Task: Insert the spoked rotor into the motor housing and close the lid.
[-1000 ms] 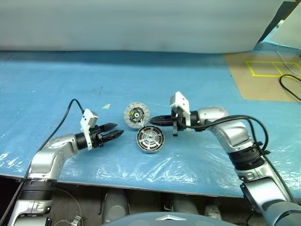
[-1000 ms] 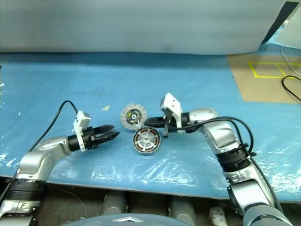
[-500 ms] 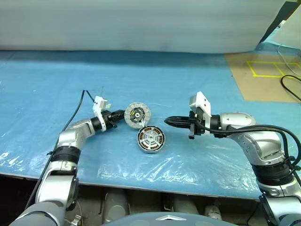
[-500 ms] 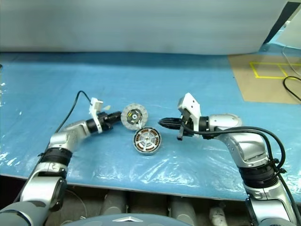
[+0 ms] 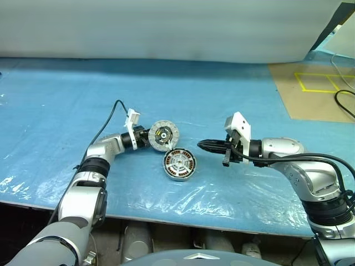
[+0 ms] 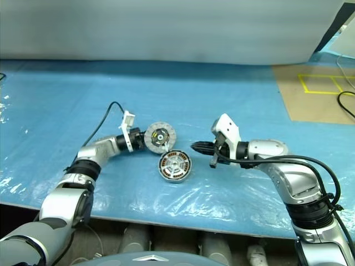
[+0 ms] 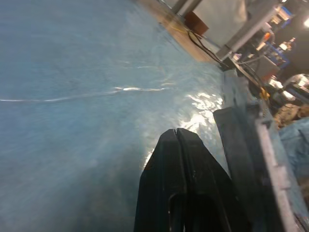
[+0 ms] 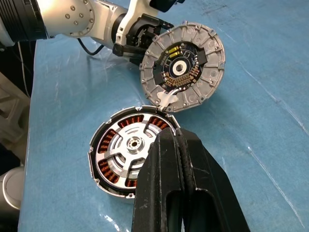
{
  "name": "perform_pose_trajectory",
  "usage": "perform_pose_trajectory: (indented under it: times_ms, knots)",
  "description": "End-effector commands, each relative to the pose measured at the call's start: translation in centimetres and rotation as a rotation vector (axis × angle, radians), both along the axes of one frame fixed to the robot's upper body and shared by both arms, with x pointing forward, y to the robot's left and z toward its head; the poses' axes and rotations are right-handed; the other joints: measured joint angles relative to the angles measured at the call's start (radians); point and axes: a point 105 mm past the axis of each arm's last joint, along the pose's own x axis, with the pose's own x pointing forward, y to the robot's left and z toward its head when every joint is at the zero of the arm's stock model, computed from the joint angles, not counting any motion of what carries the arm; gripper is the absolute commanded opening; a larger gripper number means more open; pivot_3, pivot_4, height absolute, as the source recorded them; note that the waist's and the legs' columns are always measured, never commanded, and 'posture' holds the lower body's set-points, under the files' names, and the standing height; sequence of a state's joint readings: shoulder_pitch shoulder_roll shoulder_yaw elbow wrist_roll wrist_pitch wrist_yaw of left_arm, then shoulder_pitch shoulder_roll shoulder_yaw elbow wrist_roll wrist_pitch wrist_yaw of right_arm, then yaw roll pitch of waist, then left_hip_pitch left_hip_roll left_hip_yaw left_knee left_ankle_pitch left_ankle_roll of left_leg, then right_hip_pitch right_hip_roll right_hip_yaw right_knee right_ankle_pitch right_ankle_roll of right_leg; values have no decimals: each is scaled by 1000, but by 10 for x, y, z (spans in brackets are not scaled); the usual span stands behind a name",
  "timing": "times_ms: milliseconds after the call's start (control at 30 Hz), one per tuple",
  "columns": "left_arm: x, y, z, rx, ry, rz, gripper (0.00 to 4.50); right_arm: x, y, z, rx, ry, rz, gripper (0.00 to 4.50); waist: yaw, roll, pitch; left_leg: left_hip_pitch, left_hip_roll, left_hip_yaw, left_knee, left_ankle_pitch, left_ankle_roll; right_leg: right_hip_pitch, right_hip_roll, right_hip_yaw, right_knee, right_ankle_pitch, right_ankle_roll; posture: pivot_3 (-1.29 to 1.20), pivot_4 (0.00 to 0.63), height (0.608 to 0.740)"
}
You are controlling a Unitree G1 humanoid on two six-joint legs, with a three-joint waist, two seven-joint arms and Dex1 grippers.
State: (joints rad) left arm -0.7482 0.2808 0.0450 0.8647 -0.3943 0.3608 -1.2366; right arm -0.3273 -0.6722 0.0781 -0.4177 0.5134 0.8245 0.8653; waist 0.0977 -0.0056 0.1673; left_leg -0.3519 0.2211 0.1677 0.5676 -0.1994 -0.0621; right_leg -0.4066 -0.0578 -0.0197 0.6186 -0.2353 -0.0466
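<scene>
The lid (image 5: 164, 135) stands tilted above the blue table with its segmented face and dark, yellow-spotted centre up, its near edge at the rim of the motor housing (image 5: 178, 164). The housing lies just in front of it, copper windings around a silver hub (image 8: 128, 150). My left gripper (image 5: 145, 138) is shut, and its tips are hidden behind the lid. Nothing sits between its fingers (image 7: 164, 159). My right gripper (image 5: 199, 145) is shut and empty, hovering to the right of the housing and pointing at it. The spoked rotor sits in the housing.
Clear plastic film covers the blue table (image 5: 83, 94), whose front edge runs close below the housing. A brown board with yellow tape (image 5: 310, 83) and a black cable (image 5: 344, 100) lie at the far right. A pale wall (image 5: 166, 27) closes the back.
My left gripper has shut and reached forward and right in behind the lid. My right gripper has drawn back to the right, away from the housing.
</scene>
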Motion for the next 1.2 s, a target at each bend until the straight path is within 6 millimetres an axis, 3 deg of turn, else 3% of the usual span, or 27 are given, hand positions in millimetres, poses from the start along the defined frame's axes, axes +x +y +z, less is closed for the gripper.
perform_pose_trajectory:
  times_ms: [33, 467, 667, 967, 1200]
  knots:
    - [-6, -19, 22, 43, -116, -130, 27, -2, 1, 13, -9, -70, 15, 0, 1, 0, 0, 0, 0, 0, 0, 0, 0, 0, 0, 0, 0, 0, 0, 0, 150, 740]
    - [-39, -61, 41, 80, -262, -414, 27, -3, 3, 13, -13, -73, 19, 0, 0, 0, 0, 0, 0, 0, -3, 0, 0, 0, 0, 0, -2, 0, 0, 0, 150, 740]
    - [-56, -62, 31, 145, -288, -503, 27, -3, 3, 13, -15, -77, 9, 0, -1, 0, 0, 0, 0, 0, -3, 0, 0, 0, 0, 0, -2, 0, 0, 0, 150, 740]
    - [-71, -57, 33, 175, -318, -537, 27, 0, 2, 15, -18, -86, 5, 0, -1, 0, 0, 0, 0, 0, -3, 0, 0, 0, 0, 0, -3, -1, -1, 0, 150, 740]
    - [-67, -50, 65, 82, -405, -361, 27, 1, 6, 16, -13, -85, 43, 0, -3, 0, 0, 0, 0, 1, -4, 0, 0, 0, 0, 0, -3, -1, -1, 0, 150, 740]
